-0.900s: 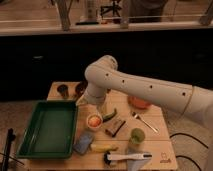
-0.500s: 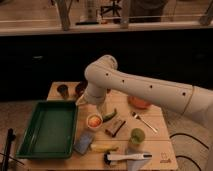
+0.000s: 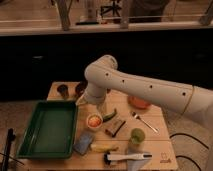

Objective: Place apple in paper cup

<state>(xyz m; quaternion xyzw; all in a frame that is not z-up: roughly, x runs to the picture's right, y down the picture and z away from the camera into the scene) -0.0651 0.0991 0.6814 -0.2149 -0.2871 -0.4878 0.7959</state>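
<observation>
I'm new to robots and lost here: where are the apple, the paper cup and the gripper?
apple (image 3: 94,120): camera view, its top, inside the cup.
paper cup (image 3: 87,122): camera view, its left rim.
gripper (image 3: 98,107): camera view, its tip, just above the cup.

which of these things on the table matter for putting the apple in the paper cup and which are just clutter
For the job:
apple, sitting in the white paper cup
gripper, just above them

Just lying about:
green tray
dark brown cups
orange bowl
fork
</observation>
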